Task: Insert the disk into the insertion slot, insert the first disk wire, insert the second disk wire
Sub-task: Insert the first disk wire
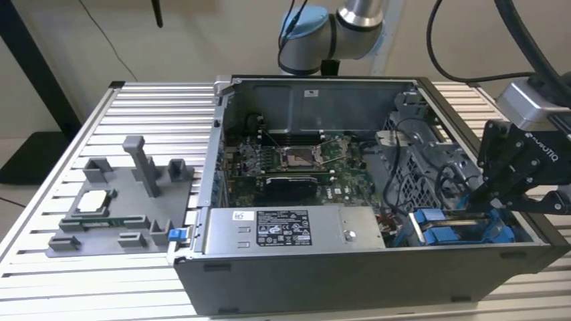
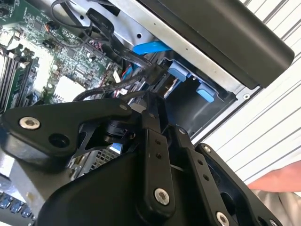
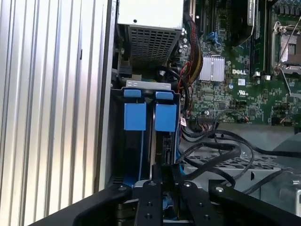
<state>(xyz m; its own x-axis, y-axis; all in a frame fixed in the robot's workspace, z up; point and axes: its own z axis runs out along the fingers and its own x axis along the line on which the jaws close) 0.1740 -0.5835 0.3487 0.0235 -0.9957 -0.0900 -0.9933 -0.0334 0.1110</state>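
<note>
Scene: an open computer case [image 1: 357,281] sits on a ribbed metal table [image 1: 143,100].
Disk: the disk [image 3: 165,117] shows as a thin edge capped by bright blue carrier tabs. It sits in the insertion slot [image 3: 148,85], at the case's near corner on the exterior view's right.
Direction: it stands on edge. Its visible edge runs from the tabs, beside the silver power-supply box [image 1: 285,231], toward the exterior view's right.
Gripper: the black gripper [image 1: 475,202] reaches down at the disk's right end. It is clenched.
Wires: black cables [image 3: 211,150] loop just beside the slot.

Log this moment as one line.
gripper: at drive cage | blue carriers: seated in cage | black cables: lying beside gripper
</note>
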